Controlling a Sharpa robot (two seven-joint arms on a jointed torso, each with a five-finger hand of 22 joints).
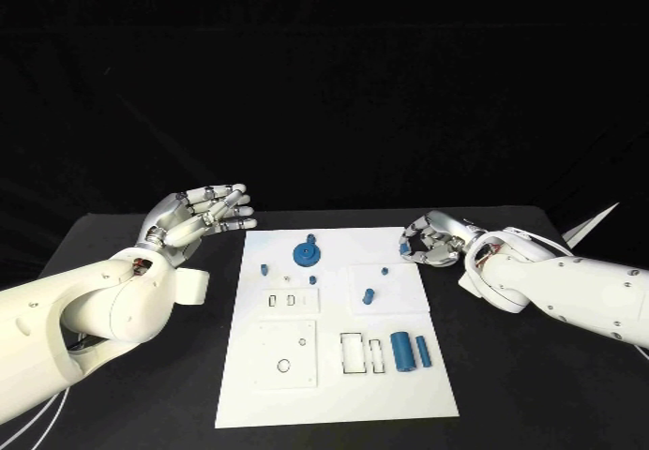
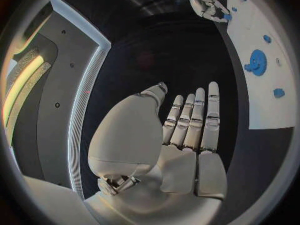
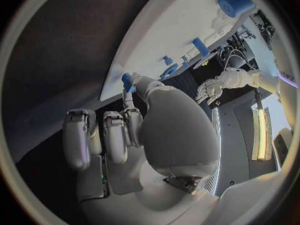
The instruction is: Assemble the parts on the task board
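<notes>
The right hand [image 1: 435,241] sits at the far right corner of the white board [image 1: 339,394], its fingers curled in, and it pinches a small blue piece [image 3: 127,80] at that corner between the thumb and a finger; the piece looks like a short peg, though I cannot make out its shape for certain; the left hand [image 1: 203,216] hangs off the board's far left corner, apart from it, its fingers straight and close together, holding nothing; out from there, on the board, a blue gear [image 1: 309,252] stands near the far edge, roughly midway between the two hands; a small blue peg [image 1: 264,270] stands to its left and another small peg [image 1: 312,279] just nearer than the gear; on a raised square toward the right, a tiny peg [image 1: 384,272] and a slightly bigger blue piece [image 1: 367,297] stand apart from each other; nearer still, a thick blue cylinder [image 1: 400,350] and a thin blue rod [image 1: 423,352] lie side by side, just right of two rectangular slots [image 1: 363,354].
</notes>
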